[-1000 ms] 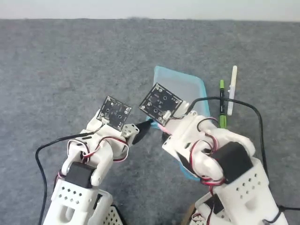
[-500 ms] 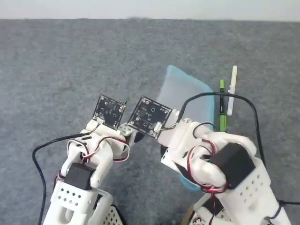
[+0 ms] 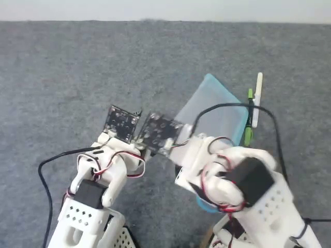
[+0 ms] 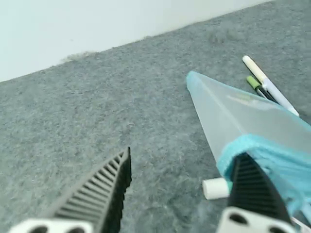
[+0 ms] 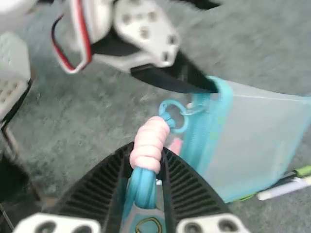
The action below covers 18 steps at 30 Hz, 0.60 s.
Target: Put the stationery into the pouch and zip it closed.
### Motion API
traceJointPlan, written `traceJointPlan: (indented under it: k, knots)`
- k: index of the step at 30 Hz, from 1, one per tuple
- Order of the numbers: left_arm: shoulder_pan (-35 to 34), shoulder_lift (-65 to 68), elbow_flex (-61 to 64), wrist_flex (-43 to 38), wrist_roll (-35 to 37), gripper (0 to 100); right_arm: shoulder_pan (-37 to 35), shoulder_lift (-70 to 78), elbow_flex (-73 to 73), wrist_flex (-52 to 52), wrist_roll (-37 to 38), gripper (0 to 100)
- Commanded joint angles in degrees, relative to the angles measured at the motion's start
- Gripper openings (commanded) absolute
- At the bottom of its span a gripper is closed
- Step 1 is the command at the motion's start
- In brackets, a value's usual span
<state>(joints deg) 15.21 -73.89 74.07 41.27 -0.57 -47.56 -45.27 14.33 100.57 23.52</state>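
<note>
The translucent blue pouch [image 3: 214,111] lies tilted on the grey carpet, its far corner against a green pen [image 3: 249,116] and a white pen [image 3: 257,98]. My right gripper [image 5: 146,162] is shut on the pink and blue zipper cord [image 5: 148,141], which runs to the pull ring [image 5: 175,116] at the pouch's near end [image 5: 252,145]. My left gripper [image 4: 177,189] is open. One of its fingers [image 4: 250,187] rests against the pouch's blue edge [image 4: 243,116], and the other finger [image 4: 104,194] is over bare carpet. A small white cylinder end [image 4: 215,188] shows beside that edge.
Both arms crowd the table's near middle, the left arm [image 3: 103,170] beside the right arm [image 3: 227,175]. A black cable [image 3: 232,107] loops over the pouch. A pale wall [image 4: 97,24] borders the carpet at the back.
The right arm has drawn the zipper cord slightly toward the table's near side. The pouch has swung round, its far end sliding right onto the pens. The left arm shifted only slightly.
</note>
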Motion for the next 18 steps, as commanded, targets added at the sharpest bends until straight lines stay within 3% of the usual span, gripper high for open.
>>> traceJointPlan:
  k: [1, 6, 10, 18]
  knots:
    - [4.22, -0.53, 0.04, -0.79, 0.97, 31, -3.47, 0.4, 0.09, -0.22, 1.49, 0.6]
    - [4.84, -0.53, 0.13, -0.97, 1.23, 31, -9.01, 0.22, 0.09, 1.1, 1.58, 0.6]
    - [3.96, -0.62, 0.13, -0.97, 1.49, 31, -9.19, 0.04, 0.09, 1.98, 1.67, 0.6]
    - [-8.26, -0.62, 0.13, -2.9, 4.13, 31, -0.92, -7.6, 2.37, 2.42, 4.22, 0.6]
